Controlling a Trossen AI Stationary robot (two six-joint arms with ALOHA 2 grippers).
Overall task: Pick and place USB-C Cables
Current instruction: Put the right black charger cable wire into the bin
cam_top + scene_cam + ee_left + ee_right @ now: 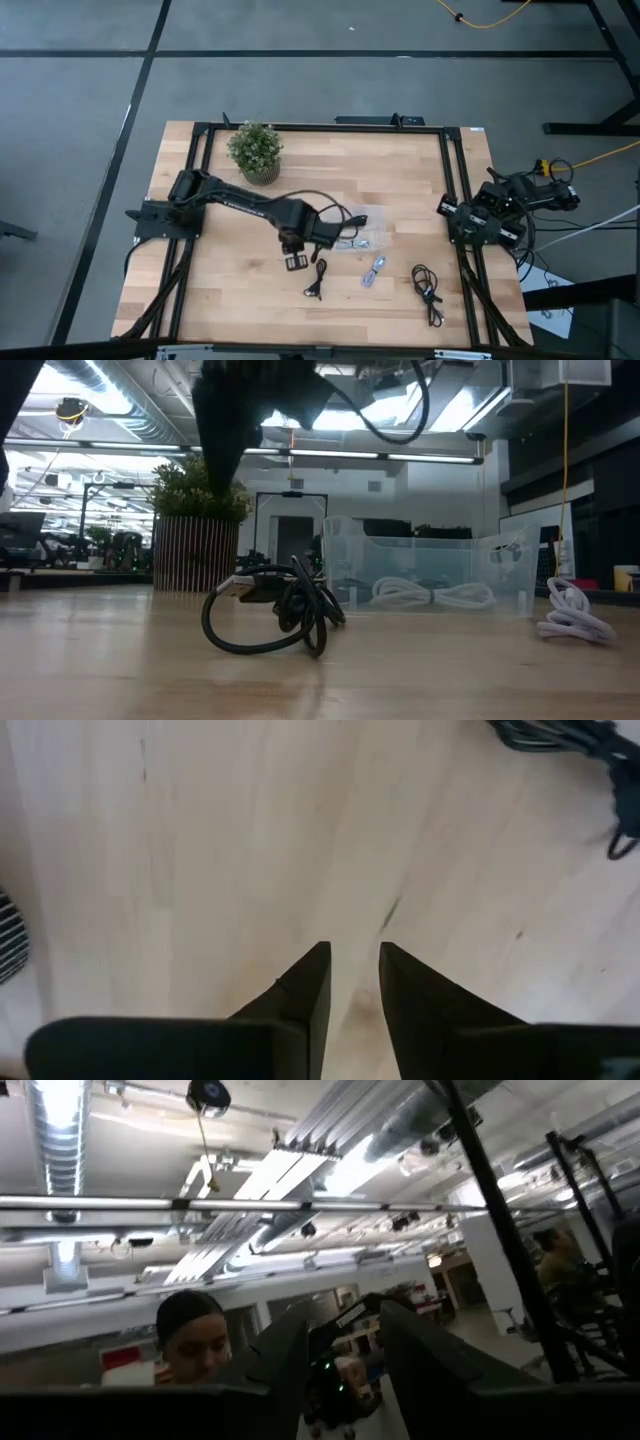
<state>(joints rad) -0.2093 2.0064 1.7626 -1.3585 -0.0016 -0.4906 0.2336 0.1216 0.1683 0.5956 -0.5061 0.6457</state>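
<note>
My left gripper (pixel 295 263) (pixel 352 952) hovers partly open over bare wood, fingers pointing down, just left of a black coiled cable (pixel 317 280) (pixel 275 610) that lies on the table; the left wrist view shows that cable (pixel 570 738) beyond the fingers. A silver-grey braided cable (pixel 375 271) (pixel 570 615) and another black cable (pixel 428 290) lie farther right. A clear container (pixel 383 215) (pixel 345 555) holds pale cables (pixel 430 595). My right gripper (pixel 452 213) (pixel 340 1320) is raised, partly open, at the table's right edge, pointing up at the ceiling.
A potted plant (pixel 256 150) (pixel 198 520) stands near the far left part of the table. The left arm's black cord (pixel 335 212) loops over the container's left side. Bare wood lies at the near left. A person (pixel 190 1335) shows in the room beyond.
</note>
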